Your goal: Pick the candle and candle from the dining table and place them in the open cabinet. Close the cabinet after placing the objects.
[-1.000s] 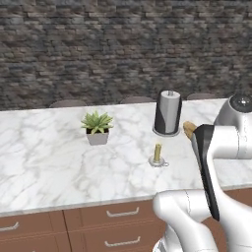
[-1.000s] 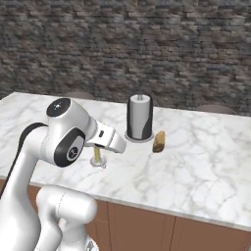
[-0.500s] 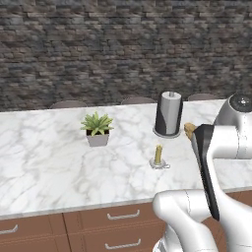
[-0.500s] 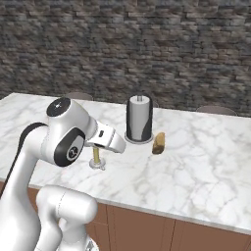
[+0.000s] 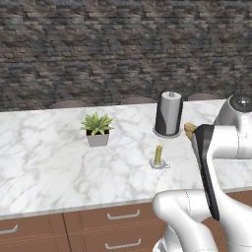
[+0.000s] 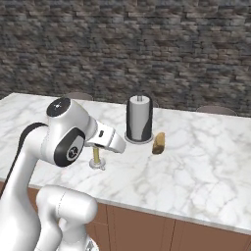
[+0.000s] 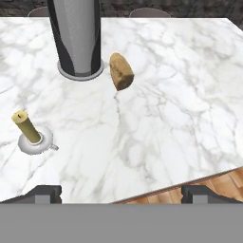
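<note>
Candle count first: one yellow candle [image 5: 158, 154] is visible, short and stubby, standing upright in a shallow silver dish holder [image 7: 36, 143] on the dining table [image 5: 44, 162]. It stands in front of the paper-towel stand and a little to its left, near the front edge of the marble top. One tall steel paper-towel stand [image 5: 169, 114] stands behind it, and one brown bread-like lump [image 6: 158, 142] lies just beside the base of that stand, on the right. One small green plant in a grey pot [image 5: 97, 130] stands further to the left, well apart from the candle. The gripper [image 7: 121, 193] is fully released, its two dark fingertips [image 7: 45, 192] stand wide apart at the bottom of the hand view, and it holds nothing and touches nothing; it hovers above the front edge of the table. The table top is white marble with grey veins, over brown wood drawers [image 5: 120, 214] with silver bar handles. Behind the table is a dark stone wall [image 5: 123, 49], and rounded backs of three chairs [image 5: 68, 104] show over the far edge.
</note>
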Controlling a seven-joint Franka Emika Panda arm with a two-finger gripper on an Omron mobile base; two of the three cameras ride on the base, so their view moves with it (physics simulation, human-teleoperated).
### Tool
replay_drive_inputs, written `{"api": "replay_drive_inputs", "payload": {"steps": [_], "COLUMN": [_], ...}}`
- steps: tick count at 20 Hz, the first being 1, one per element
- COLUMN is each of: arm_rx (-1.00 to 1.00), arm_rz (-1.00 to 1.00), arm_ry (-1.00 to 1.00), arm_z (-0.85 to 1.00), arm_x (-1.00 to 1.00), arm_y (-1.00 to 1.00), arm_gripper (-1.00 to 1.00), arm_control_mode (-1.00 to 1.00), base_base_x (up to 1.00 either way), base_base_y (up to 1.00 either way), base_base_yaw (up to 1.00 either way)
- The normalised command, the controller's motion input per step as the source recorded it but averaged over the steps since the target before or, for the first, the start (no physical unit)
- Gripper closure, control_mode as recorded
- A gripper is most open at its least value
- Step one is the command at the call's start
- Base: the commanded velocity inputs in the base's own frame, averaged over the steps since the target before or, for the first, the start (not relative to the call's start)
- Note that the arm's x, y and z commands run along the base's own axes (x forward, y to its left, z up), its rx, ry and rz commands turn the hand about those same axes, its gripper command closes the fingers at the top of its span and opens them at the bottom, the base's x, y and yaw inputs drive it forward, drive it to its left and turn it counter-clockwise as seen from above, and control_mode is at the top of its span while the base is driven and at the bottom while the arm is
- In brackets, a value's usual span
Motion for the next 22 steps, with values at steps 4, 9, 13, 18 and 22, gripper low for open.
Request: {"api": "replay_drive_inputs", "payload": {"steps": [4, 9, 13, 18, 22], "arm_rx": [0.0, 0.0, 0.0, 0.0, 0.0], "arm_rz": [0.0, 0.0, 0.0, 0.01, 0.15], "arm_ry": [0.0, 0.0, 0.0, 0.0, 0.0], "arm_z": [0.0, 0.0, 0.0, 0.0, 0.0], "arm_x": [0.0, 0.0, 0.0, -0.08, -0.23], "arm_y": [0.0, 0.0, 0.0, 0.0, 0.0], "arm_gripper": [-1.0, -1.0, -1.0, -1.0, -1.0], "arm_control_mode": [1.0, 1.0, 1.0, -1.0, -1.0], "base_base_x": [-0.01, -0.01, -0.02, -0.02, 0.0], "base_base_y": [0.0, 0.0, 0.0, 0.0, 0.0], "base_base_yaw": [0.0, 0.0, 0.0, 0.0, 0.0]}}
